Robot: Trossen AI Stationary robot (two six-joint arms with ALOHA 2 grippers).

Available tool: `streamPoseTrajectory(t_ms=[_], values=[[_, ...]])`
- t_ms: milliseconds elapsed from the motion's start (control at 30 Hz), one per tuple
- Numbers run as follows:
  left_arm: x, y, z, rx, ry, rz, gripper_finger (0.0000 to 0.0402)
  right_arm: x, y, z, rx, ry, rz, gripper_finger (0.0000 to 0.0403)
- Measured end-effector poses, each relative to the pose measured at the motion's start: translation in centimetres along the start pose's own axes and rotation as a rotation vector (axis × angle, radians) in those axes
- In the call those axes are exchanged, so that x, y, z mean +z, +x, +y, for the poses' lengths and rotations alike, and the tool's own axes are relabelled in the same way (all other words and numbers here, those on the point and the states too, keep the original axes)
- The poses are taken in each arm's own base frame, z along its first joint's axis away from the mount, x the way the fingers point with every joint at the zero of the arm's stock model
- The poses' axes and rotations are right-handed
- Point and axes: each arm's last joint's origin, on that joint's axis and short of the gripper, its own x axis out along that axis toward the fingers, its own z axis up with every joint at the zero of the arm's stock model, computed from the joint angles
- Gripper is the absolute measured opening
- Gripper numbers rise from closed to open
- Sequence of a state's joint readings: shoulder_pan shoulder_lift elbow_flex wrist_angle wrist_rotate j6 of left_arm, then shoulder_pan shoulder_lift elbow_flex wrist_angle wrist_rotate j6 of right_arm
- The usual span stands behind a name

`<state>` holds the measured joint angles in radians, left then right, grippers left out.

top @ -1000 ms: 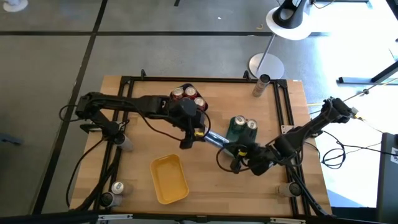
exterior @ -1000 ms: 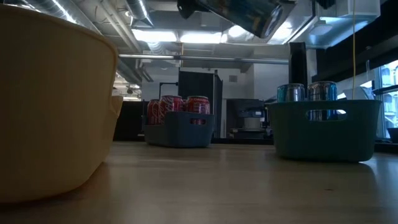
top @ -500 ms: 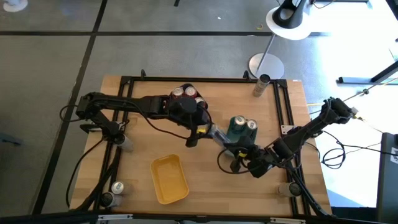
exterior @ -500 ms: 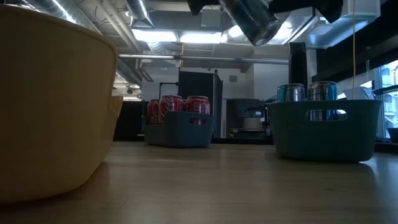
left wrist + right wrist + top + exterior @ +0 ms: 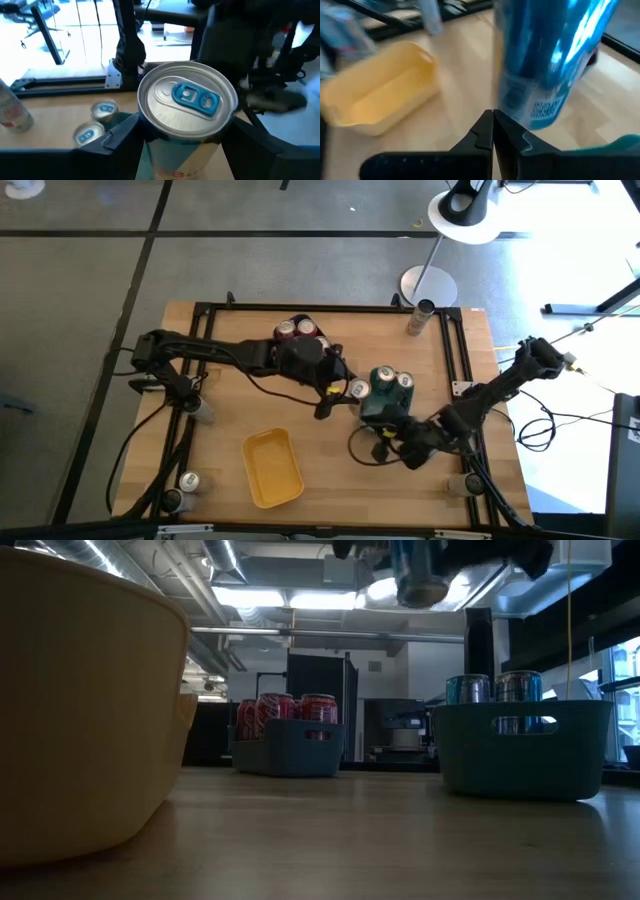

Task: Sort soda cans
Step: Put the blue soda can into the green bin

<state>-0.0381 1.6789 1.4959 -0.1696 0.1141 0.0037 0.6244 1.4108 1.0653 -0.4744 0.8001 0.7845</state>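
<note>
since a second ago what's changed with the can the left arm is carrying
The left gripper, holding a blue can, has carried it rightward to the teal tray, turning it from tilted to upright. The right gripper, shut and empty, drew back slightly. The yellow tray and red cans stayed put.

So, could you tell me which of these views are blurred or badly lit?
Right wrist view: the blue can is motion-smeared. Low view: dim and backlit, the near yellow tray out of focus. High view: glare washes out the floor at right. Left wrist view: bright floor behind.
</note>
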Motion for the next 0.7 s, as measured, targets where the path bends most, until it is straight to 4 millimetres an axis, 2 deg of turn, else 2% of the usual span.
streamPoseTrajectory(t_ms=[167,367,500,700], values=[[-0.7,1.2,0.2,0.023,-0.007,0.010,0.0225,1.0,-4.4,0.4,0.115,0.029,-0.047,0.0012],[-2.7,5.0,0.5,0.028,-0.012,-0.008,0.0225,0.9,-8.4,0.4,0.130,0.032,-0.181,0.0012],[-4.4,7.7,1.2,0.057,-0.022,-0.038,0.0225,0.4,-9.4,0.4,0.092,0.012,-0.244,0.0012],[-6.3,11.7,2.7,0.113,-0.059,-0.046,0.0225,0.2,-9.5,0.6,0.082,0.008,-0.257,0.0012]])
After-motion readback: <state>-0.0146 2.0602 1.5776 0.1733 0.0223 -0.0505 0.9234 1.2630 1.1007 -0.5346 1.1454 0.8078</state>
